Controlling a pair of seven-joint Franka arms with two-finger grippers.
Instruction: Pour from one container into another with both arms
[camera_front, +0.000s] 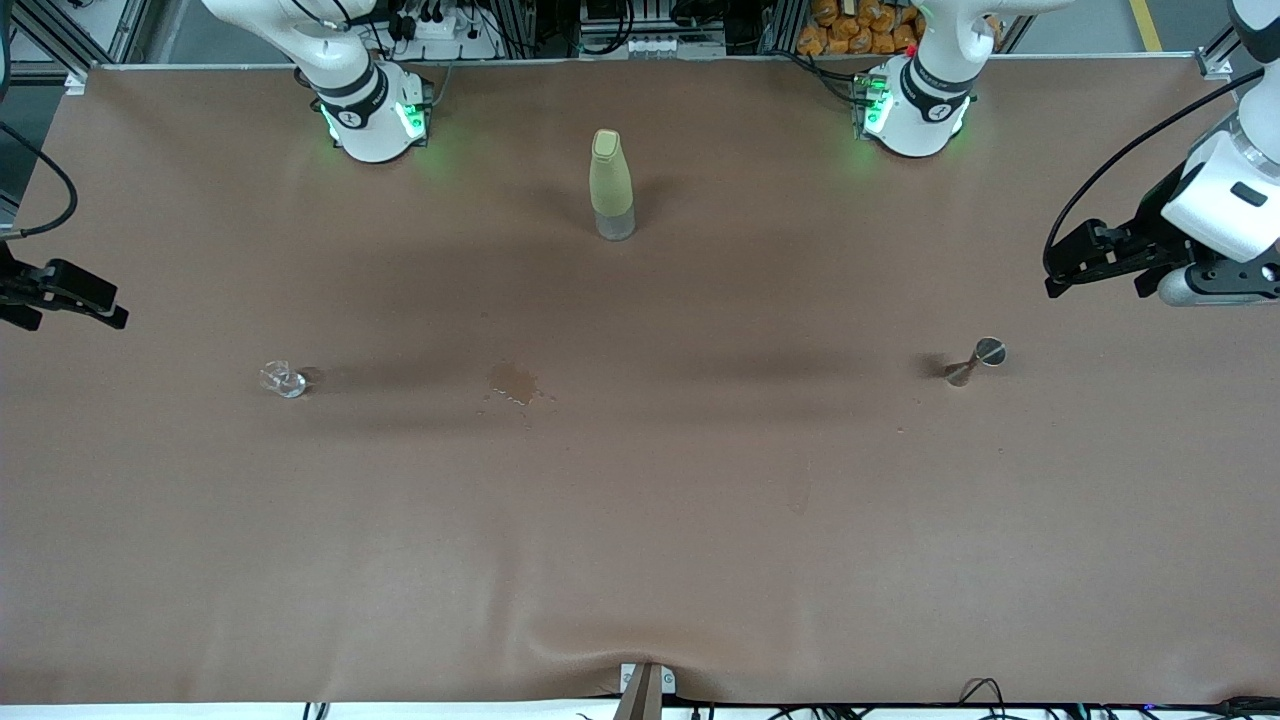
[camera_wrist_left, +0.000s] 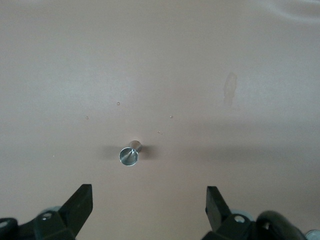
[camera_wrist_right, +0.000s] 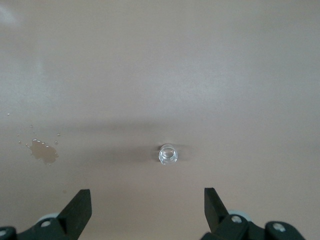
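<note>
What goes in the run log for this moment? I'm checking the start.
left gripper open over silvery metal jigger | right gripper open over tiny clear glass cup | nothing held

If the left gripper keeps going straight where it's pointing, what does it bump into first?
Probably the small metal jigger. It stands on the table ahead of the open left gripper, lined up between its fingers, with nothing in between. Depth is hard to judge.

Brown surface (camera_front: 640, 520) carries: glass cup (camera_front: 283, 379), jigger (camera_front: 975, 361), yellow-green bottle (camera_front: 610, 186), small wet stain (camera_front: 515, 382).
</note>
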